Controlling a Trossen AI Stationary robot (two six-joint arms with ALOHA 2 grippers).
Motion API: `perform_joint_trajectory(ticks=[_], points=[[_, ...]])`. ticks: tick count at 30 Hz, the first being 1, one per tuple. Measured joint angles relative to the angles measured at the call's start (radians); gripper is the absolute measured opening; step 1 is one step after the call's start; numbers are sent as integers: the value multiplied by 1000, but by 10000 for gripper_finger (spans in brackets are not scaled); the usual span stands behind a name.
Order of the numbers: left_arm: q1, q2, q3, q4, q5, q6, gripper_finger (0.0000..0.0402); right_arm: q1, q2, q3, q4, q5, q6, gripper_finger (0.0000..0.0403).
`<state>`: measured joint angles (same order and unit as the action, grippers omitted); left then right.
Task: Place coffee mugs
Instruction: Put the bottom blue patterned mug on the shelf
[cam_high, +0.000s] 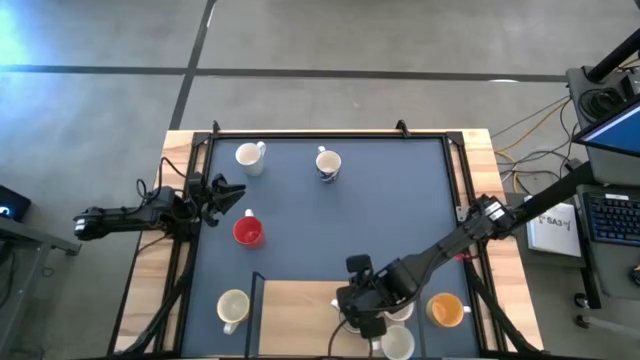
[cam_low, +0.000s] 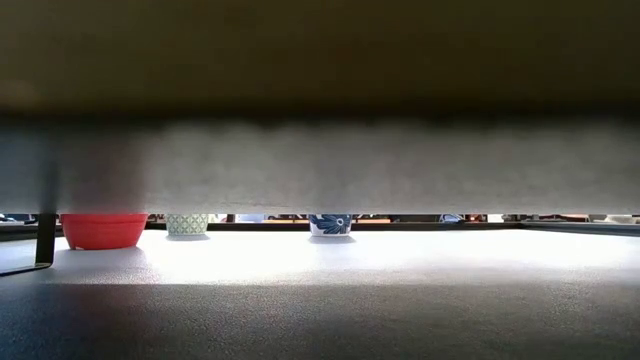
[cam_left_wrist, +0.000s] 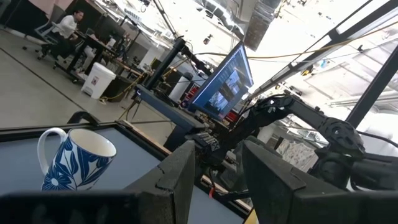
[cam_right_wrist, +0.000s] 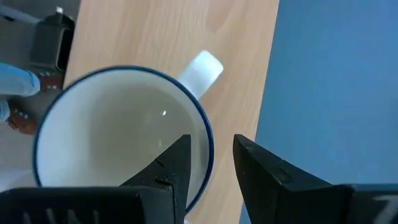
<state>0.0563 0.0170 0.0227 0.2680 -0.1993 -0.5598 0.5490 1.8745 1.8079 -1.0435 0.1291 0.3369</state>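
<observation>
My right gripper (cam_high: 366, 318) (cam_right_wrist: 211, 163) is open over a white mug with a blue rim (cam_right_wrist: 118, 134), which stands on the wooden board (cam_right_wrist: 155, 31). One finger (cam_right_wrist: 173, 165) is inside the mug and the other (cam_right_wrist: 261, 168) outside. The rim (cam_right_wrist: 209, 146) runs between them with a gap on each side. Its handle (cam_right_wrist: 202, 67) points away from the fingers. My left gripper (cam_high: 226, 195) (cam_left_wrist: 217, 162) is open and empty at the table's left, just left of the red mug (cam_high: 248, 232). A blue-flowered mug (cam_left_wrist: 74, 158) stands beyond it.
Other mugs stand on the dark mat (cam_high: 400, 200): a white one (cam_high: 250, 156) and the blue-patterned one (cam_high: 328, 164) at the far side, a cream one (cam_high: 232, 308) near left, an orange one (cam_high: 447, 309) and a white one (cam_high: 398, 343) near right. The low view is mostly blocked.
</observation>
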Motion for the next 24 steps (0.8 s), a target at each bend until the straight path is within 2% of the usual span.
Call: perform_joint_trajectory(ticks=[6, 15, 24], points=[[0, 0, 0, 0, 0, 0, 116, -2, 0, -8, 1, -11, 2, 96], [0, 0, 0, 0, 0, 0, 116, -2, 1, -9, 7, -76, 2, 19], [0, 0, 0, 0, 0, 0, 116, 17, 1, -9, 11, -112, 2, 19]])
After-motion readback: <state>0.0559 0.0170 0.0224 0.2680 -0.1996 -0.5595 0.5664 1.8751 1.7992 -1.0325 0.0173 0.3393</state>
